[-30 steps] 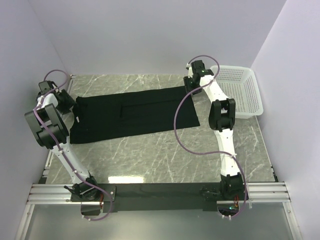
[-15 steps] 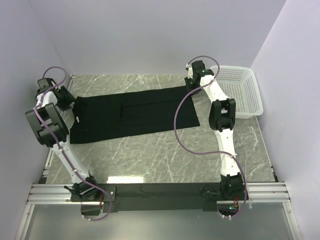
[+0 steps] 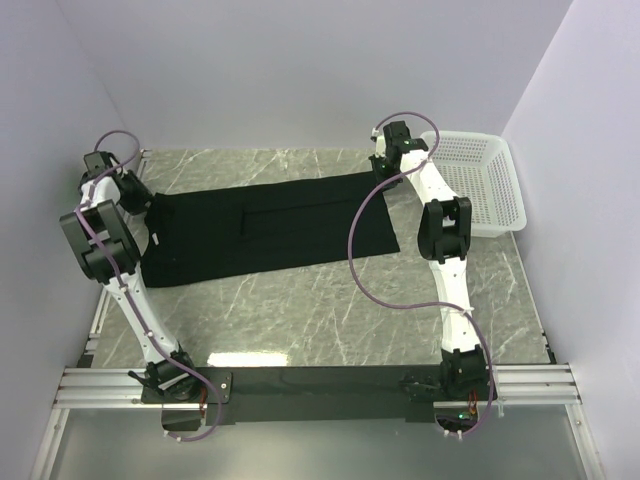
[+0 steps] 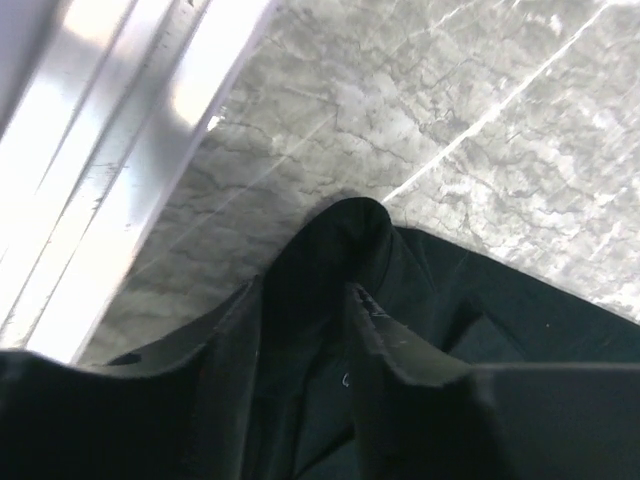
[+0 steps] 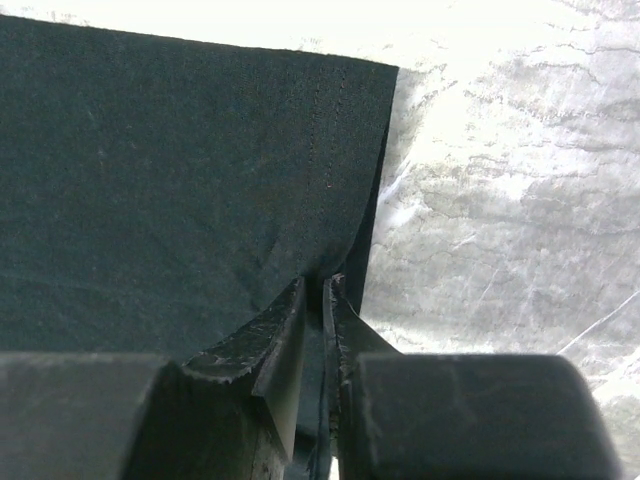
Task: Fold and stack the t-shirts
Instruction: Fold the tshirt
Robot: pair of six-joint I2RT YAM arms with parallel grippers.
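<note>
Right gripper pinches the t-shirt hem tight; left gripper straddles bunched cloth, not gripping yet.

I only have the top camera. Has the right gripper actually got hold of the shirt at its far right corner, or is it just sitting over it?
Observer: It has hold. In the right wrist view the right gripper has its jaws nearly together on the t-shirt, at the stitched hem by the corner.
Operator: And the left one?
Observer: The left gripper has a finger on each side of a raised fold at the cloth's edge. It is not clamped yet.
Operator: What lies beyond that fold?
Observer: Bare marble table, then a metal rail along its side.
</note>
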